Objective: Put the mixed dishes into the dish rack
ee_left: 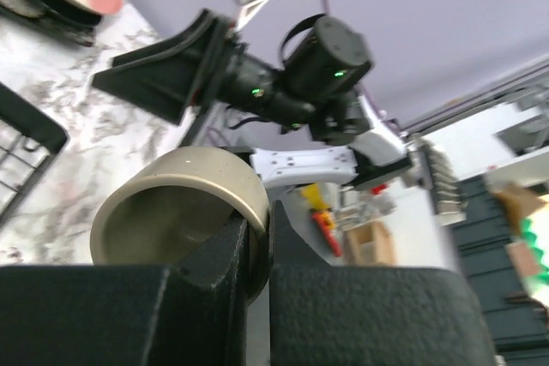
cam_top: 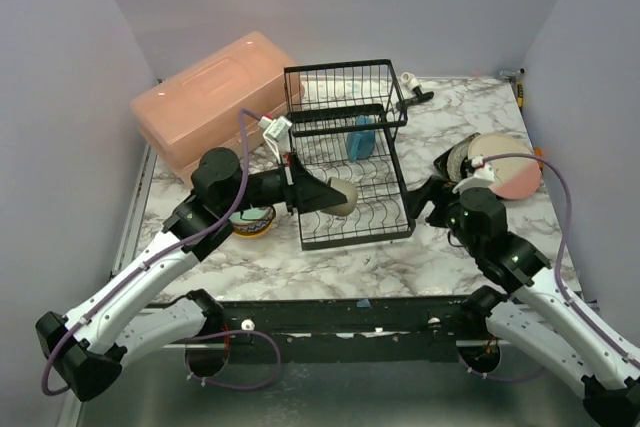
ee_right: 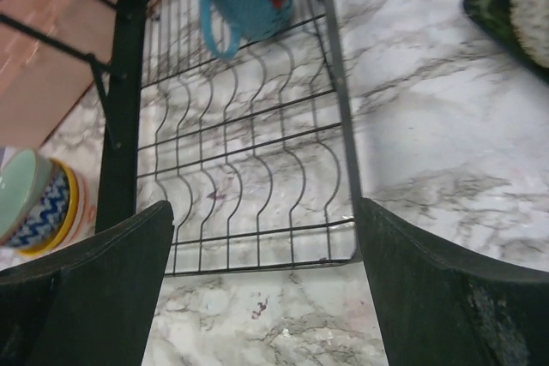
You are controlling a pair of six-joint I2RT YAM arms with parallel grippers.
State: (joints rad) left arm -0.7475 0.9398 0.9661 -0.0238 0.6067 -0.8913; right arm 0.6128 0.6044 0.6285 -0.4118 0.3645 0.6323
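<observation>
Here the left gripper (cam_top: 325,195) is clenched on an olive mug (cam_top: 342,197), and the left wrist view shows the mug's rim pinched between the two fingers (ee_left: 214,272). The mug lies tilted on its side, with its open mouth turned toward the lower left of that view. In the top view it sits over the lower left part of the rack (cam_top: 395,162), above the curved wires of the bottom level. Whether it touches the wires I cannot tell.

A blue mug (cam_top: 362,137) is already in the rack, near the middle of the top view and further back than the olive one. In the right wrist view it appears at the top of the frame with its handle pointing down and left.

The right gripper (cam_top: 428,187) is released, its jaws spread wide and holding nothing. It hangs just right of the rack's lower right corner. Its own camera looks down on the rack's wire floor and the marble surface (cam_top: 300,262).

A stack of bowls (cam_top: 255,220) rests on the surface left of the rack, partly hidden under the left arm, with a mint green one on top. At the right of the top view a pink-cream plate (cam_top: 505,172) lies on a dark plate (cam_top: 458,159). A salmon-pink box (cam_top: 215,102) stands at the upper left, left of the rack
</observation>
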